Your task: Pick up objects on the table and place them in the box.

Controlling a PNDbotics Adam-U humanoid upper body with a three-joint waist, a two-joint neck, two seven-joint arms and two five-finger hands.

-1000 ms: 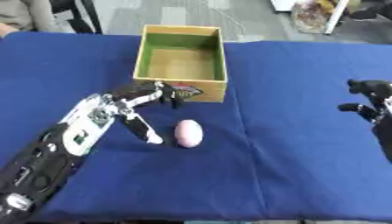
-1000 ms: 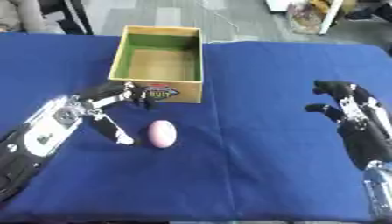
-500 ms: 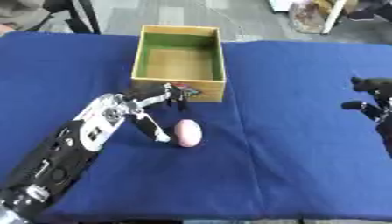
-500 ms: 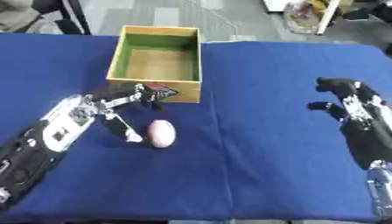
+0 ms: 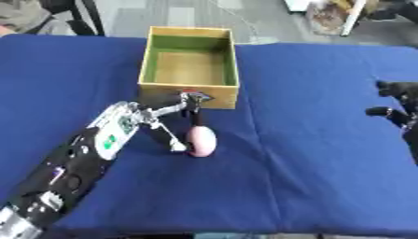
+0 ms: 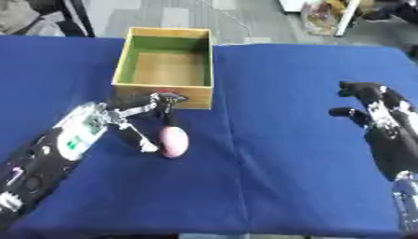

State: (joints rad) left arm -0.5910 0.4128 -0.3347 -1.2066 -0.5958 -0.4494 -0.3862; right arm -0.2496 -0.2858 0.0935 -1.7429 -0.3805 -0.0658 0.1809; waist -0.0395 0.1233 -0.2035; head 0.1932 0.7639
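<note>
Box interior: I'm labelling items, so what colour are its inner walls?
Green inner walls on the box, with a tan floor; clearest in the left eye view.

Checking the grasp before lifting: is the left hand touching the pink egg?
Touching: in the left eye view, the left hand has fingertips against the pink egg.

egg before box, table

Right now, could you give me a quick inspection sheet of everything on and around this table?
Surface: blue cloth table, a crease running down its middle.
Job's things: pink egg-shaped object on the cloth; open wooden box behind it, with nothing seen inside.
Clutter: nothing seen.
Hands: left hand open, its thumb and fingers either side of the pink object; right hand idle at the right edge, fingers relaxed.
Cables: nothing seen.
Surroundings: grey floor, blurred items beyond the far edge.
</note>
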